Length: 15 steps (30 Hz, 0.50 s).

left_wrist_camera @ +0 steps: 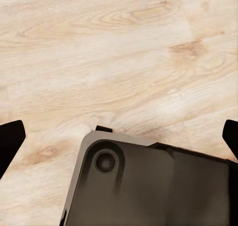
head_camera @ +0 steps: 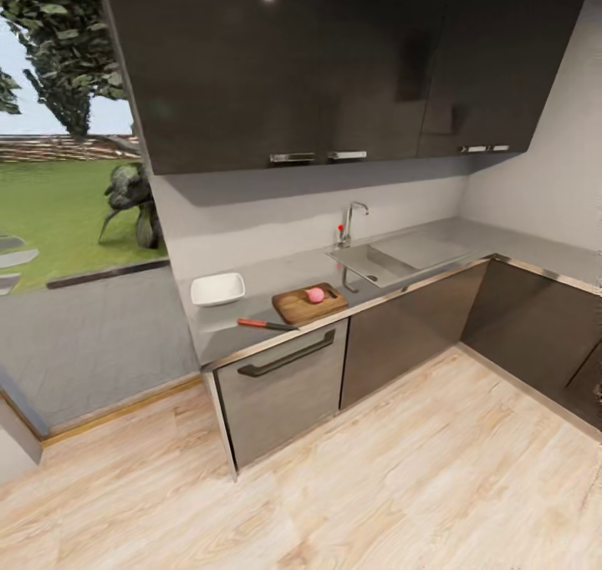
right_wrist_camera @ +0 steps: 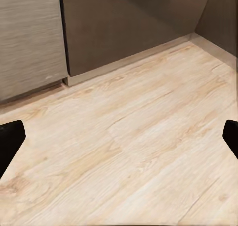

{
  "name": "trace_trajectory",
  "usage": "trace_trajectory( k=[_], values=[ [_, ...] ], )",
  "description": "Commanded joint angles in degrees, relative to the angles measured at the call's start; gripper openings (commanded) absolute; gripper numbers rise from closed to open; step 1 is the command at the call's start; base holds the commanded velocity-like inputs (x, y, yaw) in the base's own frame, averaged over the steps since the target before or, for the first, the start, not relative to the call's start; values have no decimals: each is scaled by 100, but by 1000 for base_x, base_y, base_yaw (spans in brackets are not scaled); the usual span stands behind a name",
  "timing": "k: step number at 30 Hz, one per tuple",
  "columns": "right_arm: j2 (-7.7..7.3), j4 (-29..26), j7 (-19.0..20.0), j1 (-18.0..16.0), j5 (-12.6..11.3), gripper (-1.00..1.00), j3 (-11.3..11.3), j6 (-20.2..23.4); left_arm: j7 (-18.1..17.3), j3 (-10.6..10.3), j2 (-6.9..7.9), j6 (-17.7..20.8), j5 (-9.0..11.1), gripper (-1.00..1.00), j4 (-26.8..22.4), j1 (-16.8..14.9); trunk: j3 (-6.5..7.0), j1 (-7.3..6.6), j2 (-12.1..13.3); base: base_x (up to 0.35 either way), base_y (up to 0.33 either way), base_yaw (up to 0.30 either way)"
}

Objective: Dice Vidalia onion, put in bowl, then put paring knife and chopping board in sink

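Observation:
The pinkish-red Vidalia onion rests whole on the dark brown chopping board, which lies on the grey countertop. The paring knife, with its orange-red handle, lies at the counter's front edge just left of the board. Further left sits the white bowl. To the right of the board is the steel sink with its chrome tap. My left gripper and right gripper both hang open over the wooden floor, well short of the counter, with nothing between their fingers.
Dark wall cabinets hang above the counter. Below it are a steel dishwasher front and dark cabinet doors; the counter turns a corner at the right. Light wood floor lies between me and the counter. My own dark base shows under the left gripper.

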Motion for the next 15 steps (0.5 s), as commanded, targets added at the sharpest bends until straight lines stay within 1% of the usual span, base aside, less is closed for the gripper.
trace_trajectory(
  k=[1, 12, 15],
  values=[
    [9, -10, 52, -2, 23, 100, -35, -8, -55, 11, -1, 3, 60, 100, -5, 1, -5, 4, -11, 0, 277, -188],
    [11, -10, 52, -2, 19, 100, -35, -8, -55, 11, -1, 2, 60, 100, -1, 1, 39, 4, -11, 0, 277, -184],
    [14, -10, 52, -2, 19, 100, -35, -8, -55, 11, -1, 2, 60, 100, 14, 1, 45, 4, -11, 0, 277, -90]
  ],
)
